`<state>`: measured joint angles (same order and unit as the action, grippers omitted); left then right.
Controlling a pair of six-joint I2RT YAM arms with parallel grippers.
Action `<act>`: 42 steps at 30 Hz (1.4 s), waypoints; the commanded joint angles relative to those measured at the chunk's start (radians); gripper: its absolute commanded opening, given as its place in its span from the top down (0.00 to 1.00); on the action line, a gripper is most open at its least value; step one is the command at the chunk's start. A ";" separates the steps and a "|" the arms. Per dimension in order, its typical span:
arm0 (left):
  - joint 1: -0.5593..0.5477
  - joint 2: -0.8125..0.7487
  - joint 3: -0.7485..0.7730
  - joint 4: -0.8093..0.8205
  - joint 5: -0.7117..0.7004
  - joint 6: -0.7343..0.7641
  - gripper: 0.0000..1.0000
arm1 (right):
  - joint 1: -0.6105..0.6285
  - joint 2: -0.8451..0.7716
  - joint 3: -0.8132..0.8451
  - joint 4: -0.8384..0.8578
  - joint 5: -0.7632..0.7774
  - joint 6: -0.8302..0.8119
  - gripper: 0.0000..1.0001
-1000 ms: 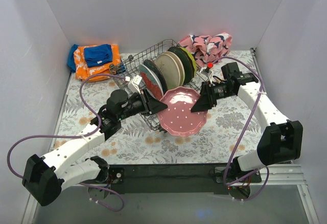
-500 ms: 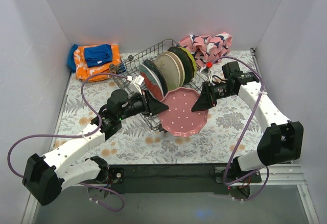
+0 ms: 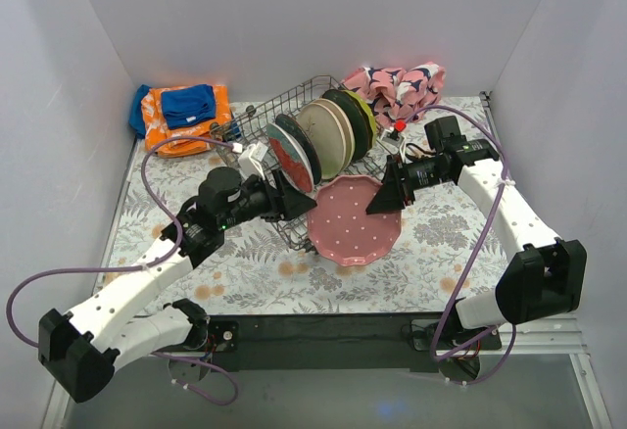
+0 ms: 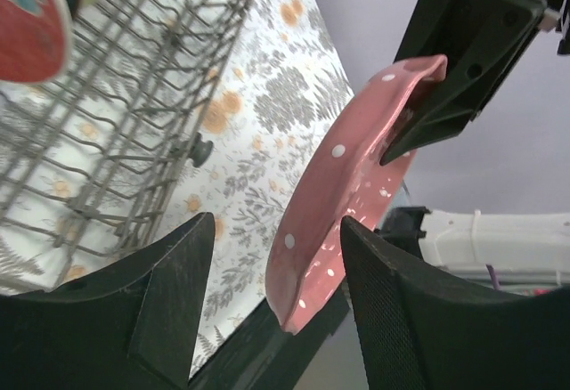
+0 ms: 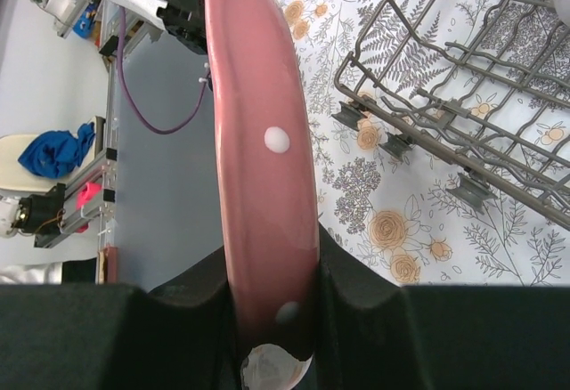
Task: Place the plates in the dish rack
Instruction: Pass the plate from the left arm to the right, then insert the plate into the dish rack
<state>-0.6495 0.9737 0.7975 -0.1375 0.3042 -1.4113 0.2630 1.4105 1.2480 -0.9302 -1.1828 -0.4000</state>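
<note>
Right gripper (image 3: 382, 202) clamps the pink plate (image 3: 353, 223) by its rim, held tilted beside the rack (image 3: 294, 91) for slotting; left gripper (image 3: 294, 197) gapes empty.

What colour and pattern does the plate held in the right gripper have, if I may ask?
The plate is pink-red with white dots, shown best in the top external view.

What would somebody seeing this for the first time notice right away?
The pink dotted plate stands out, tilted just in front of the dish rack and pinched at its rim by the right hand. Behind it, a row of plates stands upright in the rack; the left hand is open at the pink plate's opposite side.
</note>
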 commanded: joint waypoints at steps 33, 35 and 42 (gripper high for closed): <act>0.007 -0.423 -0.003 -0.485 -0.711 0.075 0.28 | 0.474 0.056 0.381 0.415 0.645 0.310 0.99; 0.007 -0.434 -0.029 -0.484 -0.715 0.057 0.28 | 0.504 0.085 0.419 0.416 0.693 0.293 0.99; 0.008 -0.487 -0.075 -0.493 -0.721 0.000 0.28 | 0.585 0.223 0.588 0.447 0.848 0.268 0.99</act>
<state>-0.6487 0.5137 0.7349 -0.6201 -0.3832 -1.3724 0.8284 1.5936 1.7046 -0.6018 -0.4267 -0.1188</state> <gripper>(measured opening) 0.718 0.322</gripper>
